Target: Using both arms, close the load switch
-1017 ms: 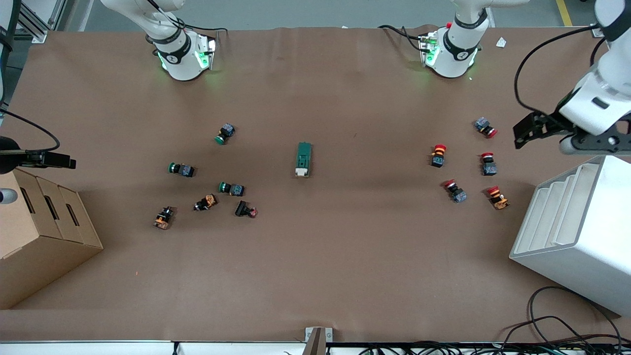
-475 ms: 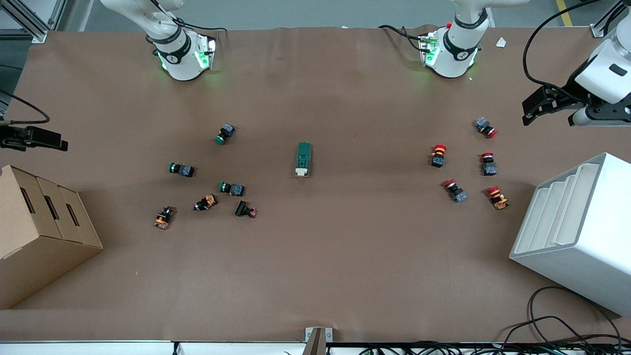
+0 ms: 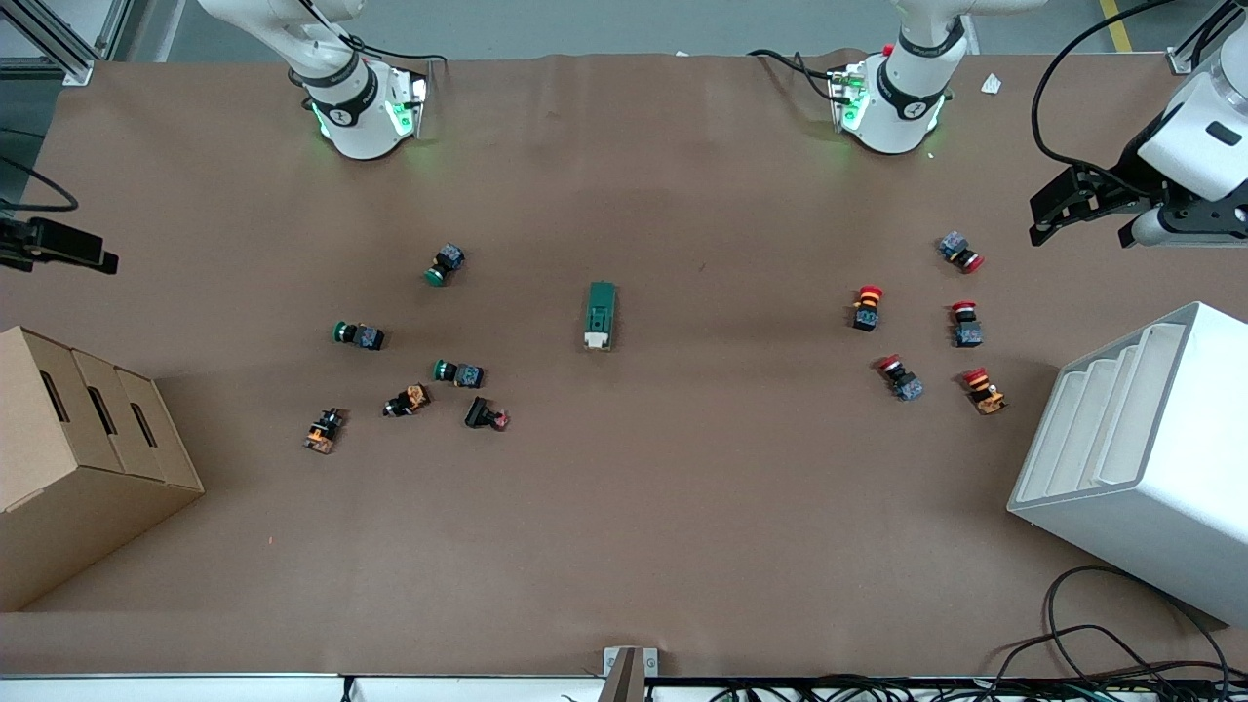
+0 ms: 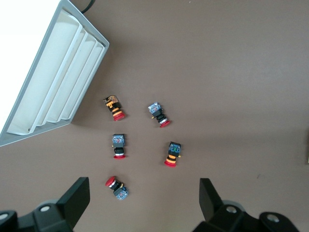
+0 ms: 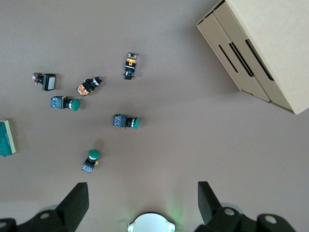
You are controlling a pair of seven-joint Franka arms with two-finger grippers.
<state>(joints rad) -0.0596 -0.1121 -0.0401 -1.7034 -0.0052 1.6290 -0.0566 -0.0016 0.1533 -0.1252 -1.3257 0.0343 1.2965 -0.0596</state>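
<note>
The load switch [image 3: 601, 315], a dark green block with a white end, lies alone at the middle of the table; its edge also shows in the right wrist view [image 5: 6, 137]. My left gripper [image 3: 1048, 216] hangs open and empty in the air over the left arm's end of the table. In its wrist view [image 4: 144, 203] it is above a red-capped button [image 4: 117, 187]. My right gripper [image 3: 93, 255] hangs open and empty over the right arm's end of the table. In its wrist view [image 5: 142, 203] the right arm's base [image 5: 150, 223] shows under it. Both grippers are well apart from the switch.
Several green and orange pushbuttons [image 3: 456, 372] lie toward the right arm's end, and several red-capped buttons [image 3: 866, 307] toward the left arm's end. A cardboard box [image 3: 78, 458] stands at the right arm's end. A white stepped rack [image 3: 1141, 439] stands at the left arm's end.
Both grippers have moved up the front view, toward the robots' bases and away from the box and the rack. Nothing on the table has moved.
</note>
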